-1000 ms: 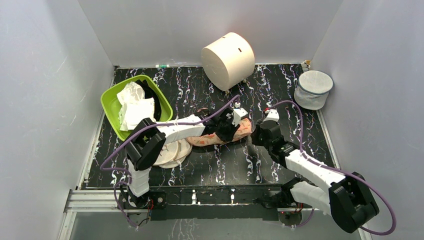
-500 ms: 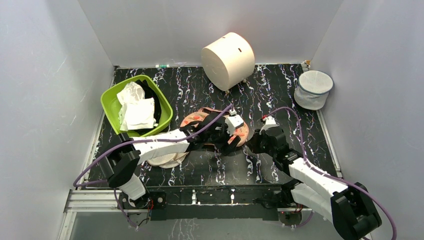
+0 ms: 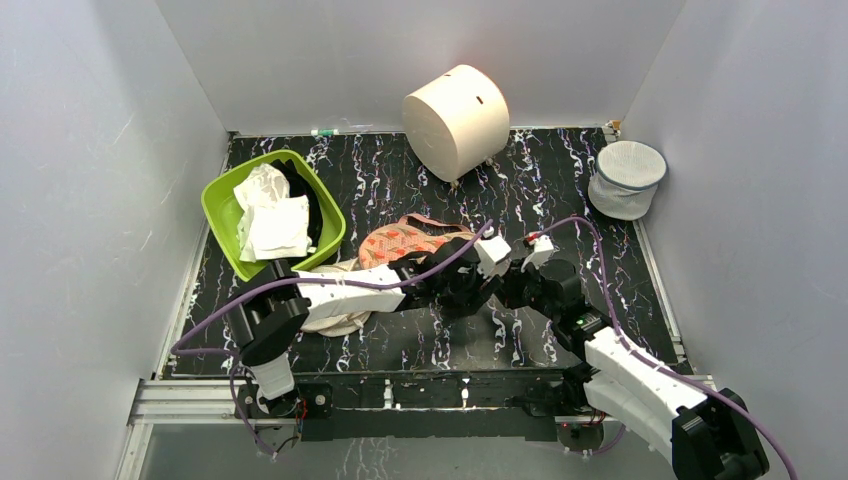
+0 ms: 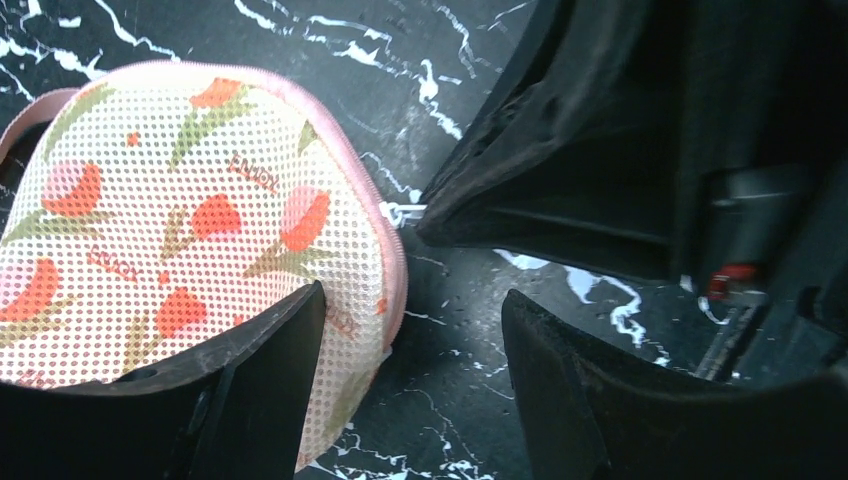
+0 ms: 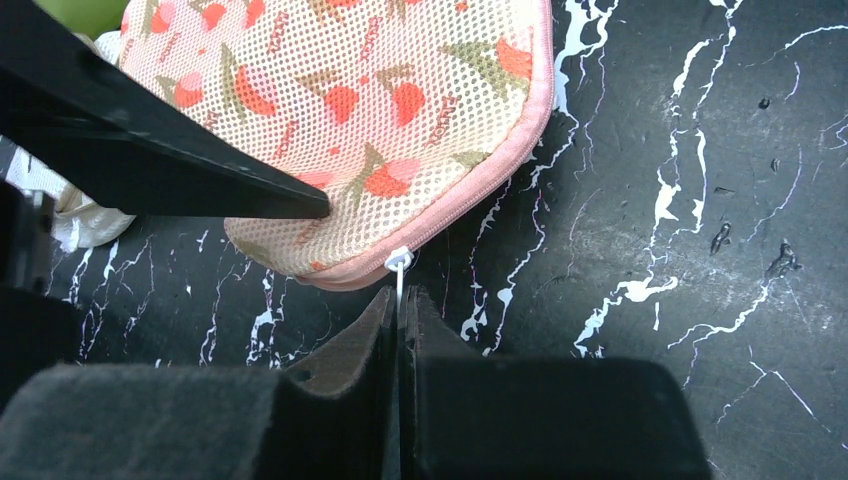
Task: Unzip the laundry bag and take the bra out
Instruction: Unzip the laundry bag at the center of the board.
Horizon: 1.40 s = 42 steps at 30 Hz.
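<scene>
The laundry bag (image 3: 405,243), peach with red floral print, lies mid-table. In the right wrist view the laundry bag (image 5: 370,110) has a pink zipper rim that looks closed. My right gripper (image 5: 400,300) is shut on the white zipper pull (image 5: 399,268) at the bag's near edge. My left gripper (image 4: 410,380) is open, with one finger (image 4: 250,390) over the bag's (image 4: 180,230) edge and the other above the bare table. In the top view the left gripper (image 3: 470,285) and the right gripper (image 3: 512,285) are close together at the bag's right end. The bra is hidden.
A green bin (image 3: 222,195) with white cloths stands at the back left. A large beige cylinder (image 3: 456,120) lies at the back centre and a small white mesh basket (image 3: 626,178) at the back right. Beige discs (image 3: 340,308) lie under the left arm.
My left gripper has moved right and toward the near edge, off the top of the bag, uncovering it. My right gripper has moved closer to the bag's right end.
</scene>
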### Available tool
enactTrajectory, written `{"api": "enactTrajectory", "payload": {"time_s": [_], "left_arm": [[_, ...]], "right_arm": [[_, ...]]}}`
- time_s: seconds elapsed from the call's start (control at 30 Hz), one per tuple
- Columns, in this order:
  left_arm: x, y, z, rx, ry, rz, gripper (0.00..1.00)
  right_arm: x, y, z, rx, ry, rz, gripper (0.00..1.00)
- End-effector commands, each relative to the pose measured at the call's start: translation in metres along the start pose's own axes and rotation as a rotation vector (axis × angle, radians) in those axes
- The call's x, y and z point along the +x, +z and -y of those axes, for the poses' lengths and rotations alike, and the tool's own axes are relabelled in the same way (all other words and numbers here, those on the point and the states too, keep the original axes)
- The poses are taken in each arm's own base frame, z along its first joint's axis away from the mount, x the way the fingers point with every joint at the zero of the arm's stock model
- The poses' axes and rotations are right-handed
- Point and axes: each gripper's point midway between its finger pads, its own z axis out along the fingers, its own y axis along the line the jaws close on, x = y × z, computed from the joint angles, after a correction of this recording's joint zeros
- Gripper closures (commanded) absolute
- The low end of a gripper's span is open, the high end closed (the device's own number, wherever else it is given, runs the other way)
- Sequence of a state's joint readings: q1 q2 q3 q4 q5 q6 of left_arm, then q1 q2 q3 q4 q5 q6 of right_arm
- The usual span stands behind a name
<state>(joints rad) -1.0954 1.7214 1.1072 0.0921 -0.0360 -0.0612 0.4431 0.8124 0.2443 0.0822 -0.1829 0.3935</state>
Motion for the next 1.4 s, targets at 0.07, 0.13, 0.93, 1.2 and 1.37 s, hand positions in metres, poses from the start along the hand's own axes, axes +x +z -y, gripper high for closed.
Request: {"api": "enactTrajectory", "payload": {"time_s": [0.07, 0.13, 0.93, 1.2, 1.37], "left_arm": [[0.001, 0.008, -0.015, -0.077, 0.039, -0.031, 0.42], [0.004, 0.01, -0.019, -0.096, 0.045, -0.04, 0.49], [0.034, -0.033, -0.006, 0.006, 0.089, -0.044, 1.0], [0.039, -0.028, -0.011, -0.031, 0.042, -0.057, 0.97], [0.02, -0.032, -0.015, -0.06, 0.04, -0.033, 0.68]], "right_arm": [[-0.017, 0.0, -0.009, -0.041, -0.025, 0.072, 1.0], [-0.016, 0.0, -0.01, -0.046, -0.023, 0.067, 1.0], [-0.094, 0.03, 0.089, 0.341, 0.106, 0.099, 1.0], [-0.089, 0.015, 0.05, 0.156, 0.043, 0.057, 1.0], [-0.086, 0.0, 0.014, -0.006, 0.019, 0.079, 1.0]]}}
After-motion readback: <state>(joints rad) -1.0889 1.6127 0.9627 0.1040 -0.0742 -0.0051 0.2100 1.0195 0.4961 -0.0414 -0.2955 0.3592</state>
